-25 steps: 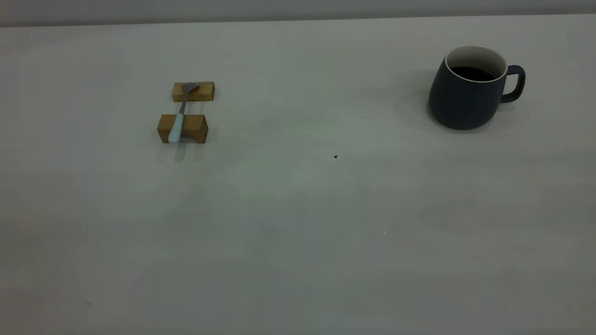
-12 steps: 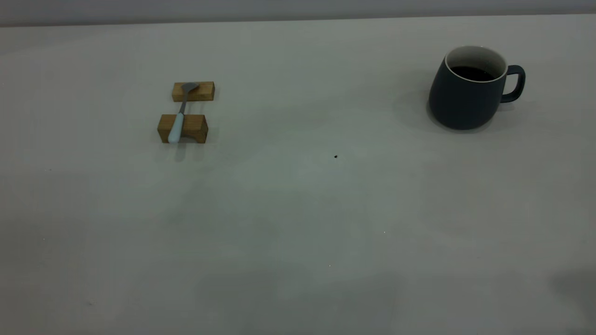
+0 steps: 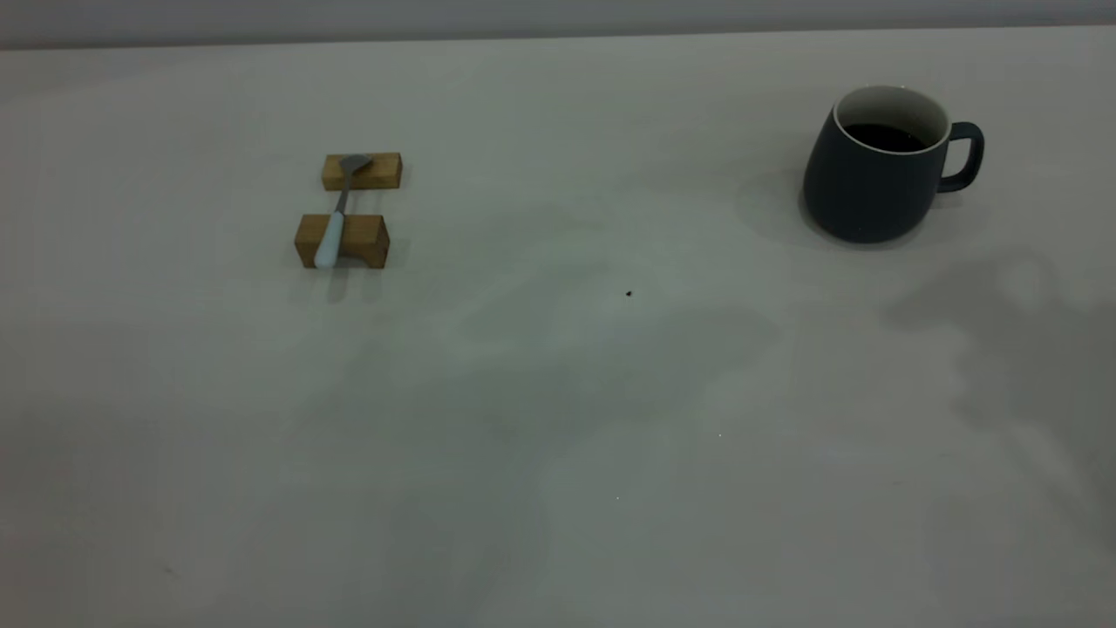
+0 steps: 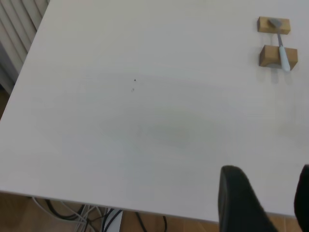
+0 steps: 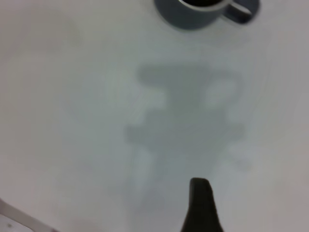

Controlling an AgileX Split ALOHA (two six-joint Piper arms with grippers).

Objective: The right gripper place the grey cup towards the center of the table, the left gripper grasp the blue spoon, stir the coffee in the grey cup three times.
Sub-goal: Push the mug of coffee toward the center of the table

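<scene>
The grey cup (image 3: 874, 170) stands upright at the far right of the table (image 3: 558, 419) in the exterior view, its loop handle turned to the right and its white inside showing above the coffee (image 3: 882, 137), a dark pool lying below the rim. Well apart from it, on the left side of the table, the blue spoon (image 3: 336, 218) lies across two tan wooden blocks (image 3: 342, 240): its grey metal bowl rests on the farther block and its pale blue handle crosses the nearer one, the handle's end reaching just past that block's front edge. A small dark speck (image 3: 629, 294) sits on the bare surface between spoon and cup. Neither arm appears in the exterior view; only a broad, soft shadow spreads over the table in front of the cup. In the left wrist view the left gripper (image 4: 268, 203) hangs over the table's edge, far from the spoon and blocks, with its two black fingers (image 4: 236, 200) spread apart and nothing between them. In the right wrist view only one dark fingertip of the right gripper (image 5: 200, 205) shows, apparently above the table with the cup well ahead of it, and that gripper is open
</scene>
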